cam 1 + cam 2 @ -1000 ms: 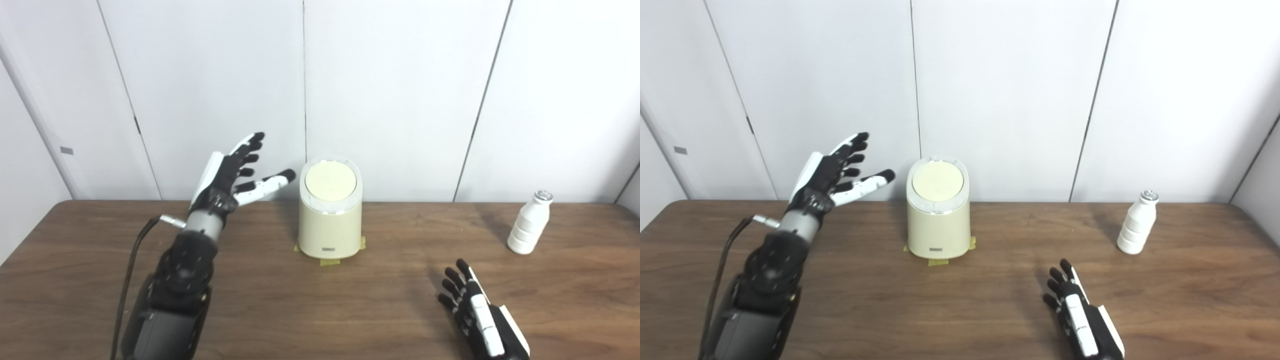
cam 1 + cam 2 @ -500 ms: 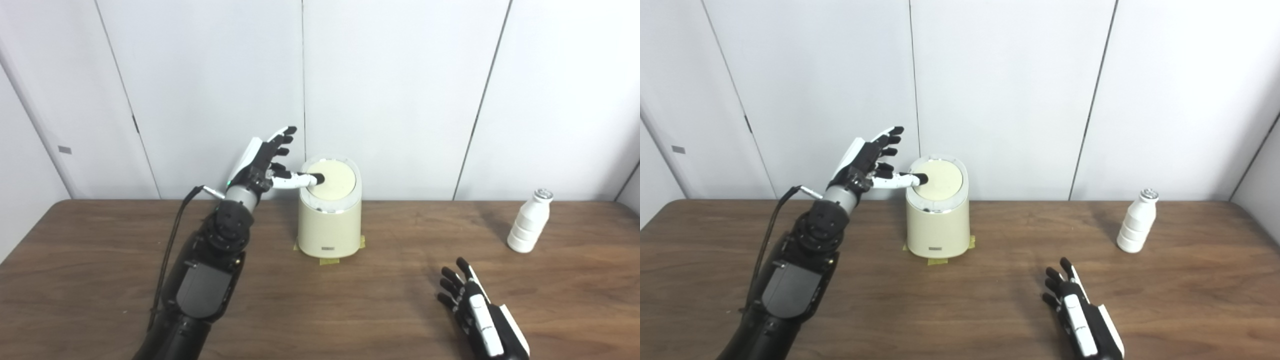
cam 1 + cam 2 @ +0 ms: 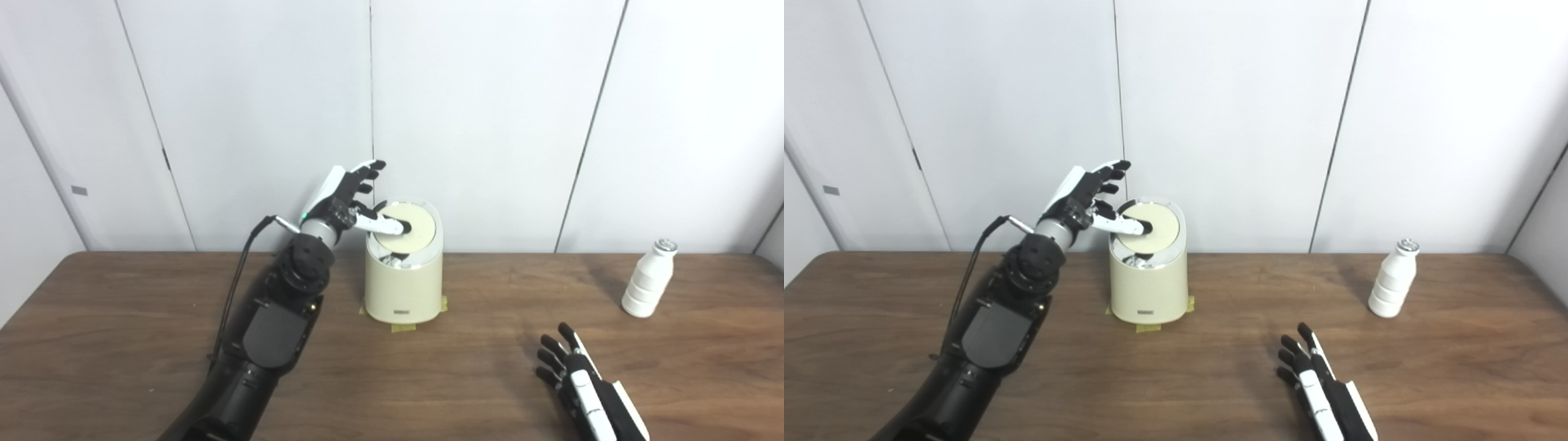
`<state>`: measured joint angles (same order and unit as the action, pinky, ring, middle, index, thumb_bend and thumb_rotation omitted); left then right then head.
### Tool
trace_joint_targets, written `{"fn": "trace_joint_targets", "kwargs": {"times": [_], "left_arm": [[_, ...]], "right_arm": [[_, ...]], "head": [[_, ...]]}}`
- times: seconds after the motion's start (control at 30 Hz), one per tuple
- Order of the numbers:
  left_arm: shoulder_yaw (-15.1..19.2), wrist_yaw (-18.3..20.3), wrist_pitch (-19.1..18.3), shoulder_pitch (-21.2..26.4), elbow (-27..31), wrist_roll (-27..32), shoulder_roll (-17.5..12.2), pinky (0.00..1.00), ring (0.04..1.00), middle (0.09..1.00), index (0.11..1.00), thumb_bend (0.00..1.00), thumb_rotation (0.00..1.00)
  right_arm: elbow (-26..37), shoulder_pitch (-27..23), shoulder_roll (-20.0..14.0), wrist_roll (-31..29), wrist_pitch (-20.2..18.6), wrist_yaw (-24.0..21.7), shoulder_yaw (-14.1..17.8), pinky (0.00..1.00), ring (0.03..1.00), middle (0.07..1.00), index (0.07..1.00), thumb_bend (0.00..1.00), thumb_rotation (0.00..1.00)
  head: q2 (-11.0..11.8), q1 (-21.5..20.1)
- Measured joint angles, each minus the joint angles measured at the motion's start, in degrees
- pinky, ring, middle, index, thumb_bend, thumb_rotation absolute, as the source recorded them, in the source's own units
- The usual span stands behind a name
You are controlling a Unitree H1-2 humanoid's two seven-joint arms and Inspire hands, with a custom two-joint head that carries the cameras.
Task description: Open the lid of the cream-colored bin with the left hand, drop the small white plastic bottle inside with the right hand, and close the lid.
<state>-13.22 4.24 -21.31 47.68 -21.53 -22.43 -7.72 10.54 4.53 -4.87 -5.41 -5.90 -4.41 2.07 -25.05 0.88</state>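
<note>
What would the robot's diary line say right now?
left robot hand: open, thumb on bin lid | lid: closed | bottle: standing, untouched | right robot hand: open, above table

Cream-colored bin [image 3: 403, 288] on yellow tape [image 3: 403, 327] at the back of a wooden table [image 3: 122, 331], left hand [image 3: 343, 199] spread, thumb pressing the round lid [image 3: 416, 223], which seems still closed, small white plastic bottle [image 3: 648, 278] upright far right, right hand [image 3: 582, 389] flat, fingers apart.
</note>
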Motion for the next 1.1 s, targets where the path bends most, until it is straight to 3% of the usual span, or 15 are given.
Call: {"fn": "trace_joint_targets", "kwargs": {"times": [0.1, 0.3, 0.5, 0.83, 1.1], "left_arm": [[-0.16, -0.21, 0.13, 0.23, -0.82, -0.23, 0.01, 0.78, 0.869, 0.900, 0.924, 0.81, 0.01], [-0.37, -1.07, 0.32, 1.62, -2.26, -0.38, 0.19, 0.67, 0.827, 0.905, 0.914, 0.81, 0.00], [-2.56, -1.91, 2.36, 2.06, -3.88, -2.88, -0.15, 0.64, 0.794, 0.888, 0.895, 0.82, 0.00], [-7.13, -2.01, 7.17, 2.75, -5.22, -9.02, -2.49, 0.68, 0.826, 0.907, 0.909, 0.86, 0.00], [-11.31, -1.00, 7.67, 4.12, -5.43, -14.45, -3.98, 0.69, 0.835, 0.897, 0.898, 0.93, 0.00]], "right_arm": [[0.00, 0.00, 0.07, 0.03, 0.00, 0.01, 0.00, 0.88, 0.917, 0.924, 0.981, 0.47, 0.86], [0.04, -0.02, 0.29, 0.02, -0.04, 0.06, 0.02, 0.89, 0.923, 0.928, 0.981, 0.48, 0.85], [0.18, -0.01, 0.40, 0.00, -0.15, 0.24, 0.02, 0.90, 0.927, 0.932, 0.986, 0.49, 0.85], [0.30, 0.00, 0.58, -0.29, -0.39, 0.42, 0.05, 0.90, 0.926, 0.930, 0.986, 0.50, 0.85], [1.13, 0.03, 0.64, -0.37, -1.77, 0.46, 0.00, 0.90, 0.929, 0.935, 0.988, 0.49, 0.86]], "head": [[-0.18, -0.09], [-0.53, -0.18], [-0.79, -0.26], [-1.32, -0.35], [-1.93, -0.53]]}}
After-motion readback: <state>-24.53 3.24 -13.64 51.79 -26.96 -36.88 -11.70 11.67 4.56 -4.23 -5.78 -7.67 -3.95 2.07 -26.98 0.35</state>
